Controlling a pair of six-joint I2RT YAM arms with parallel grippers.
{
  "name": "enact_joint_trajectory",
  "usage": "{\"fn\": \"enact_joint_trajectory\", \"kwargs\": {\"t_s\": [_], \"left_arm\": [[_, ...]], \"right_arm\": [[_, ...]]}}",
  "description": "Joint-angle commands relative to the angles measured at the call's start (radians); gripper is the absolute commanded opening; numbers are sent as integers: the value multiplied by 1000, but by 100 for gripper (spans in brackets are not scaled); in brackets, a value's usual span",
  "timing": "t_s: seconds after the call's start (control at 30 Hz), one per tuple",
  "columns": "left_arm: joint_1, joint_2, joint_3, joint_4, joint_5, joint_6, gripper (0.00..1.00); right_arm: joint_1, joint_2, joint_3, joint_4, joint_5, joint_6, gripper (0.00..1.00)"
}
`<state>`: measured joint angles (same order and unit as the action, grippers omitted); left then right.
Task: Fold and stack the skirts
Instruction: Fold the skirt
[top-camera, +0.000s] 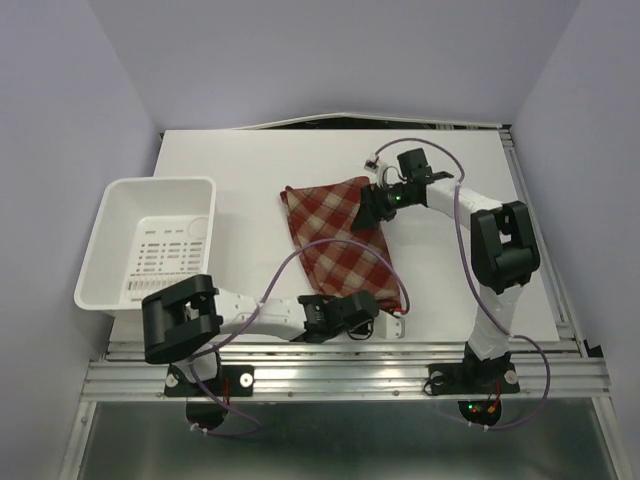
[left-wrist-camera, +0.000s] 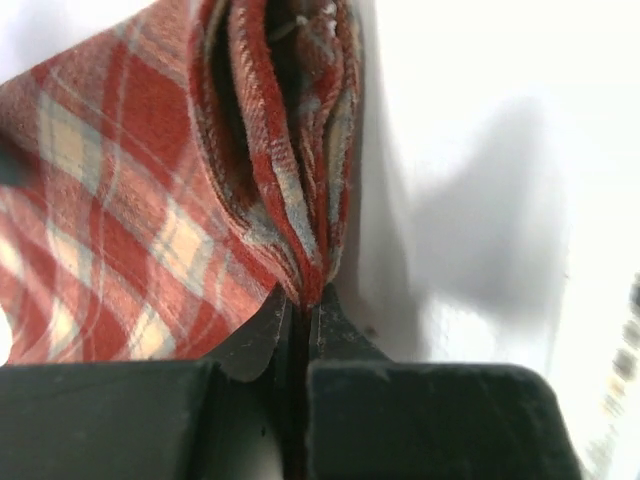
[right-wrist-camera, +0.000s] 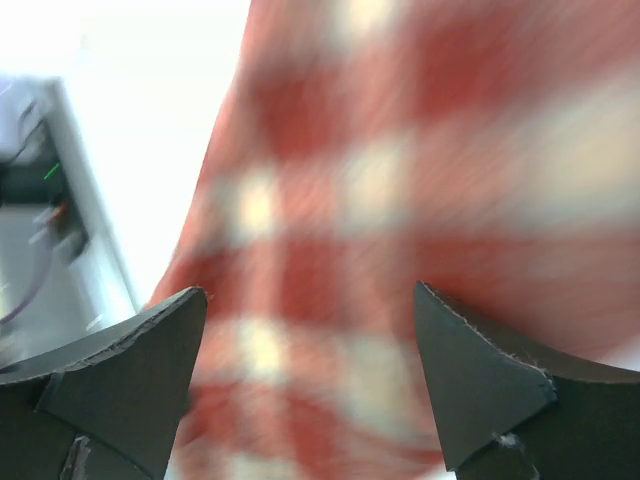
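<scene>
From above, shows a single plaid skirt (top-camera: 340, 245) lying on the white table (top-camera: 250, 160), well apart from the white basket (top-camera: 105, 215) at the left, stretched from a far-left corner down toward the near edge. Places the left gripper (top-camera: 392, 325) at the skirt's near end and the right gripper (top-camera: 372, 205) over its far right corner. Through the left wrist camera, catches the left gripper (left-wrist-camera: 300, 305) with jaws pressed together, pinching a bunched fold of several layers of the skirt (left-wrist-camera: 120, 200), with bare table just to the right of the pinch. Through the right wrist camera, badly blurred, looks past the right gripper (right-wrist-camera: 310, 330), jaws spread wide with nothing between them, onto plaid filling most of the view. Cannot tell from this blur about any contact between tips and cloth. Reads as the folding step, and early in it: one end gripped, the other not yet caught, no fold finished, nothing stacked. Calls next, most likely, for bringing the right jaws down on the far corner and closing there, then carrying both ends together to double the cloth over evenly, without dragging or twisting it.
</scene>
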<state>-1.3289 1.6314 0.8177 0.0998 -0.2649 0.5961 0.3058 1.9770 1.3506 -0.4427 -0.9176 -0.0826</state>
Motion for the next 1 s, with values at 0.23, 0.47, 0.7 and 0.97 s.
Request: {"fn": "enact_joint_trajectory", "kwargs": {"t_s": [0.23,0.47,0.7,0.97], "left_arm": [[-15,-258,31,-307,394,-113,0],[3,-272,136,-420,567,-144,0],[132,-251,253,-503,725,-147,0],[414,-90,512,-658,765,-27,0]], "right_arm": [[-17,178,367,21,218,-109,89],[-17,313,453,22,149,-137,85],[3,303,345,10,74,-192,53],[21,247,176,-16,-29,-256,29]]}}
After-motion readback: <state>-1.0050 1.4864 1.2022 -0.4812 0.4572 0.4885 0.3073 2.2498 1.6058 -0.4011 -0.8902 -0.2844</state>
